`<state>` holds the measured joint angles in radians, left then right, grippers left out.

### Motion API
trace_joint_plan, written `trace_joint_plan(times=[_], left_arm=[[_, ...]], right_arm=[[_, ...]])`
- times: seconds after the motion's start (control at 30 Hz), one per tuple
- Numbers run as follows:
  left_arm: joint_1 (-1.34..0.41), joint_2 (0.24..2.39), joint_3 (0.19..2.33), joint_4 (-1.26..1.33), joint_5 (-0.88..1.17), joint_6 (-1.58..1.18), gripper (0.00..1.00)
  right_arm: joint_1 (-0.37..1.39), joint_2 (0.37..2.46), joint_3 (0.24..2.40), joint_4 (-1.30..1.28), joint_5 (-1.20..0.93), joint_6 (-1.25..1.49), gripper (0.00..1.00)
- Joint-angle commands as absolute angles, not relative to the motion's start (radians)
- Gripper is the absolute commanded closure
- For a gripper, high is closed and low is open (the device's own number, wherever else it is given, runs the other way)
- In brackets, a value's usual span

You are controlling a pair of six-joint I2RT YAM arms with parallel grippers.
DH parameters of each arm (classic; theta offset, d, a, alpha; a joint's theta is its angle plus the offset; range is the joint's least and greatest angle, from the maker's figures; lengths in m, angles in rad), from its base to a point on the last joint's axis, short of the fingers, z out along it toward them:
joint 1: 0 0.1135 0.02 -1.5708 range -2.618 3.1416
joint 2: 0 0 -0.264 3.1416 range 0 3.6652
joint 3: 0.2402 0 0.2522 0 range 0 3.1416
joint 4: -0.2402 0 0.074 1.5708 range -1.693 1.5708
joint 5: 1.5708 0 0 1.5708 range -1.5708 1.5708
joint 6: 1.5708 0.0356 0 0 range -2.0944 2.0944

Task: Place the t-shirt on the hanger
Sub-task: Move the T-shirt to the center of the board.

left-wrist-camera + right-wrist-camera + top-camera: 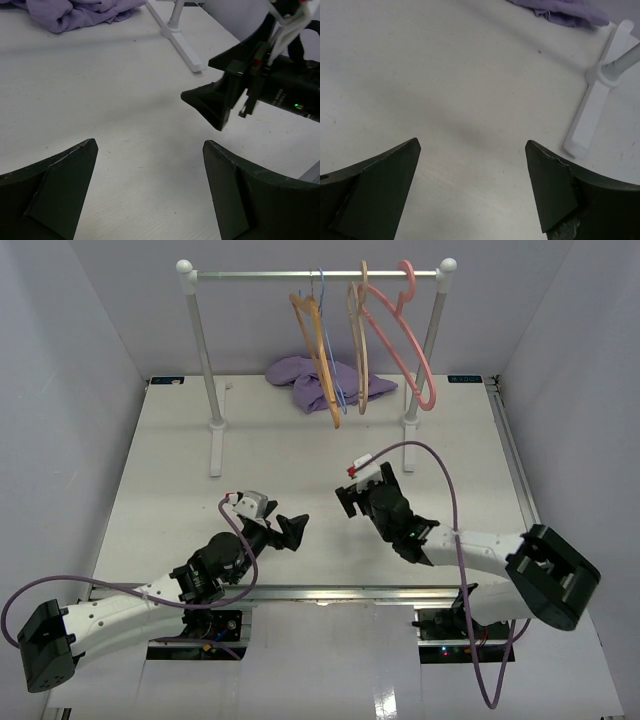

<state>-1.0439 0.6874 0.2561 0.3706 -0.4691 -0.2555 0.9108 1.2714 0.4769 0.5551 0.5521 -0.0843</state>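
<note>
The lavender t-shirt (325, 381) lies crumpled on the table under the rack at the back; it also shows at the top of the left wrist view (75, 12) and the right wrist view (560, 11). The pink hanger (405, 340) hangs on the rail's right end. My left gripper (290, 530) is open and empty over the bare table near the front centre, with its fingers (60, 180) wide apart. My right gripper (350, 498) is open and empty just to the right of it, fingers (550, 185) apart, and it shows in the left wrist view (220, 102).
A white garment rack (315, 276) stands at the back, its feet (216, 445) on the table. Two tan wooden hangers (320, 360) and a thin blue wire hanger (332, 350) hang left of the pink one. Grey walls close in both sides.
</note>
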Motion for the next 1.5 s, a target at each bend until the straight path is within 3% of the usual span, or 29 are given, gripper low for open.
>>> trace_joint_plan(times=[0.0,0.43,0.67,1.3,1.4,1.47], left_arm=[[-1.048,0.602,0.233,0.342,-0.546,-0.270,0.04],[-1.048,0.534,0.220,0.320,-0.581,-0.304,0.04],[-1.048,0.537,0.229,0.312,-0.548,-0.317,0.04],[-1.048,0.517,0.236,0.299,-0.489,-0.346,0.04],[-1.048,0.515,0.236,0.302,-0.483,-0.347,0.04],[-1.048,0.526,0.238,0.304,-0.482,-0.345,0.04]], right_arm=[[0.890,1.467,0.650,0.728,0.602,-0.424,0.07],[0.782,2.121,1.024,1.107,0.729,-0.980,0.01],[0.705,2.333,1.299,0.967,0.683,-1.101,0.00],[0.507,2.647,1.855,0.705,0.403,-1.232,0.11],[0.500,2.723,1.949,0.689,0.362,-1.254,0.18],[0.494,2.775,2.012,0.694,0.346,-1.263,0.30]])
